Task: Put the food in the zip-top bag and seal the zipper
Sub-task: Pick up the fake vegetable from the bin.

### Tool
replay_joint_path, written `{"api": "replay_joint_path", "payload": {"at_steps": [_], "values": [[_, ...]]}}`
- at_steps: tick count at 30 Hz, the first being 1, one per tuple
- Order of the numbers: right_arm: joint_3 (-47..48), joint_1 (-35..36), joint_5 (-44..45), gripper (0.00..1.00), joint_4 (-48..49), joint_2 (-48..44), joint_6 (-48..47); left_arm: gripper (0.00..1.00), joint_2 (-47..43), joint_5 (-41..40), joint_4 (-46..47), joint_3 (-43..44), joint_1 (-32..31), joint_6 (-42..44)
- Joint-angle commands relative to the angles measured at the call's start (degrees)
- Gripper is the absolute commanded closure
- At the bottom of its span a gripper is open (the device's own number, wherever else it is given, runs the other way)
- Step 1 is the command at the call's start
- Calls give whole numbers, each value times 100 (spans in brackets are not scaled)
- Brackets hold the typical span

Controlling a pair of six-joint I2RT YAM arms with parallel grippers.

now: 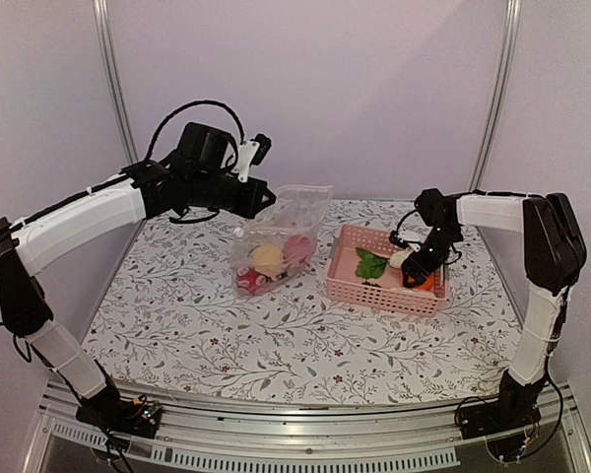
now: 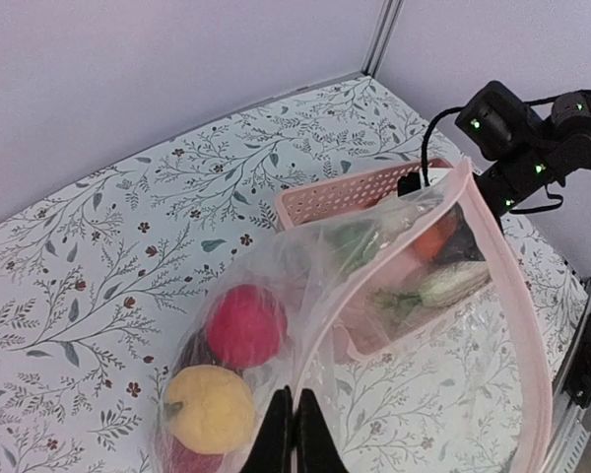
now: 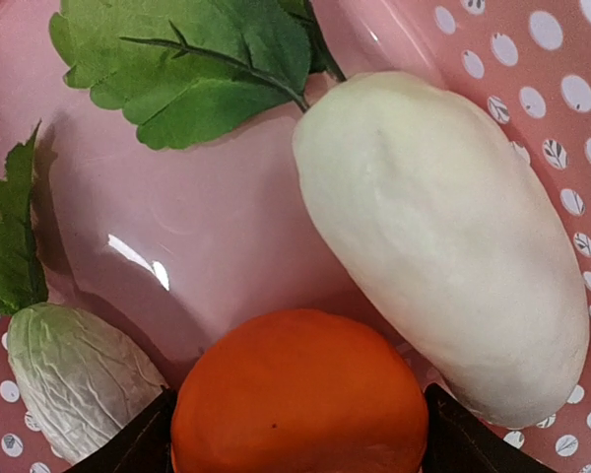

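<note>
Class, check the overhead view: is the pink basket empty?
No: a green leafy piece, a white oblong and an orange toy lie in the pink basket.

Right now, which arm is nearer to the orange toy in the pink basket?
Right. The right fingers flank the orange toy inside the basket; the left fingers pinch the bag, outside the basket.

The whole table (image 1: 177, 325) is viewed from high above its near edge, facing the back wall (image 1: 315, 89). The left wrist view is taken close above the zip-top bag (image 2: 276, 246), angled toward the pink basket (image 2: 345, 192) — both also seen from above — while the right wrist view is held very near the basket's floor.
</note>
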Motion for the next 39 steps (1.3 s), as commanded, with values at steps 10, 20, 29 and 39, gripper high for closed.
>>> {"api": "replay_joint_path", "payload": {"at_steps": [10,20,29,39], "values": [[554,-8,-551,36,-337,-298,139,100,-41,5,69,-144,62,72],[1110,2,-1293,40,-201,-1058,50,100,-53,-51,47,-88,58,65],[2132,14,-2162,40,363,-1565,448,100,20,-44,14,7,56,-89],[2409,573,-3291,41,1439,-2059,805,100,51,-30,5,88,45,-158]]}}
